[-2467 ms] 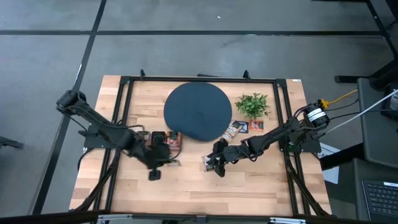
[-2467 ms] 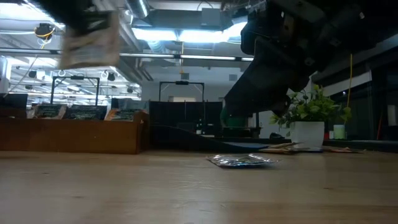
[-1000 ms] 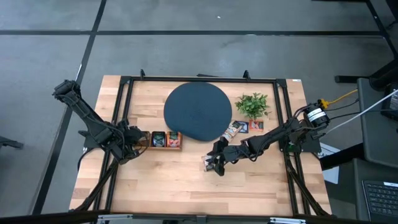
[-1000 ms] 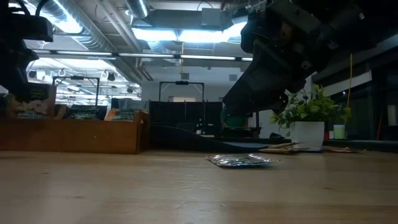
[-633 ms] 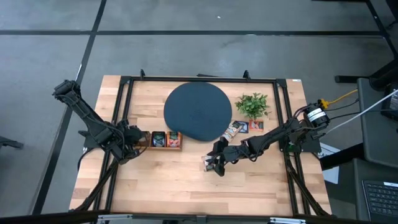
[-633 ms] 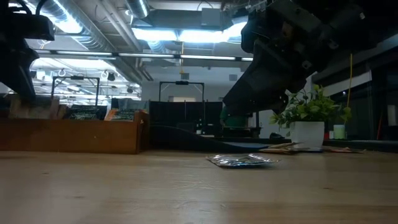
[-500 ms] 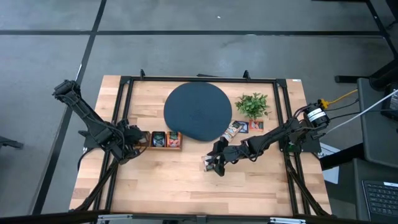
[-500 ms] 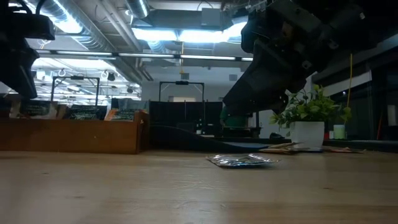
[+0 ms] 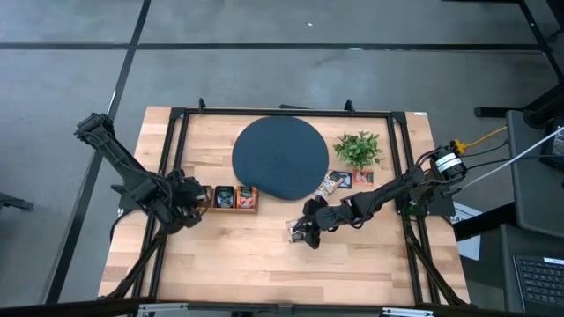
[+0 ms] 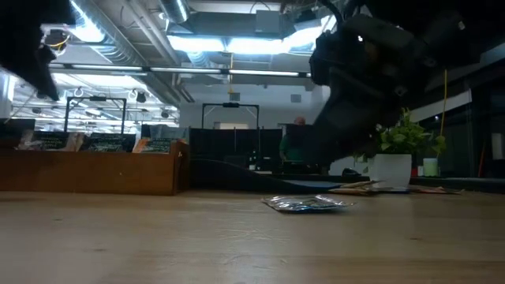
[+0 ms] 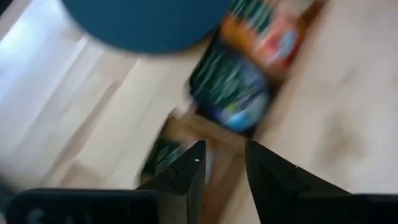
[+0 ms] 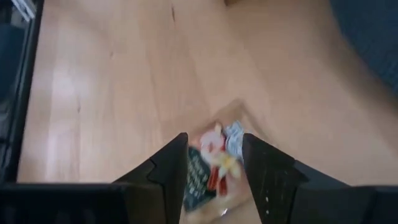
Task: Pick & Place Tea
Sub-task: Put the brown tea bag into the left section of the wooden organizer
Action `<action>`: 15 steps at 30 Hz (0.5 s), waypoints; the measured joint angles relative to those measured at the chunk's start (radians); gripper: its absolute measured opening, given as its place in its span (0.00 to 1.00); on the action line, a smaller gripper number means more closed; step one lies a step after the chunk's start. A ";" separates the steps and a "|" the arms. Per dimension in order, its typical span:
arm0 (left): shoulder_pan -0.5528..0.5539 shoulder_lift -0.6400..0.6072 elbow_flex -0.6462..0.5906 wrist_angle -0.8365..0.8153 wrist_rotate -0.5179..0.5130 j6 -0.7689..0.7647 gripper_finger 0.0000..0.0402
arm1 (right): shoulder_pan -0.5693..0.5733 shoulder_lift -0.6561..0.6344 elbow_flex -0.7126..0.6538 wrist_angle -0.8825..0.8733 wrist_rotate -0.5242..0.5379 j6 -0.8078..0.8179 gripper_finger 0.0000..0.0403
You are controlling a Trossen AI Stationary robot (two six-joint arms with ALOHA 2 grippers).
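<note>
I see the left gripper (image 9: 192, 201) spread above the wooden tray (image 9: 231, 209); the right gripper (image 12: 214, 163), spread, straddles a tea sachet (image 12: 211, 167) mid-desk.

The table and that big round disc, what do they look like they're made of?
The table looks like pale wood, grain lines and plank seams showing, satin sheen. The round disc is dark blue-grey and matte with no glare, perhaps plastic or rubber; the pictures leave that open.

surface (image 9: 264, 255): pale wood — smooth, faint sheen
disc (image 9: 280, 158): dark blue, matt
sachets (image 9: 235, 197): glossy printed wrappers
tray (image 10: 95, 172): wood — matt
</note>
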 joint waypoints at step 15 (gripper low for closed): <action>0.170 0.240 0.032 0.901 -0.013 0.650 0.22 | -0.001 0.000 0.000 -0.116 -0.067 0.144 0.38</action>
